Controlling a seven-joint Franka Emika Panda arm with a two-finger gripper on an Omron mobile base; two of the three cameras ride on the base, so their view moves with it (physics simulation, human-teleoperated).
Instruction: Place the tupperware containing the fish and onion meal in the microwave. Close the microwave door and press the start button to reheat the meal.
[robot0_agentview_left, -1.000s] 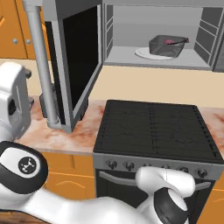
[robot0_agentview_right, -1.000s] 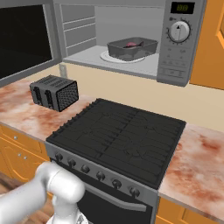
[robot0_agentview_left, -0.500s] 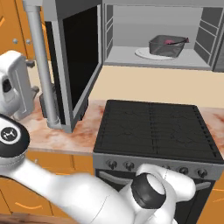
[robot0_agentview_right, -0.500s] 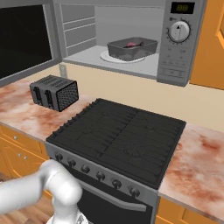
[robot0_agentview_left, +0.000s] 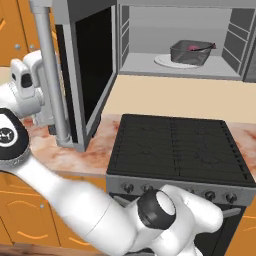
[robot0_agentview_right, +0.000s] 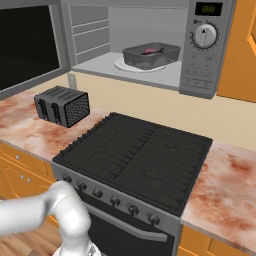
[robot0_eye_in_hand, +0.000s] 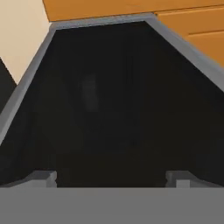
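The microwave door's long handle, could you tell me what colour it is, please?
Plain grey handle on the microwave door; best in the left base view.

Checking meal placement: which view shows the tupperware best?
Right base view: the tupperware sits on the turntable, its open top and reddish contents visible. Left base view shows it side-on. Hand view faces the microwave door.
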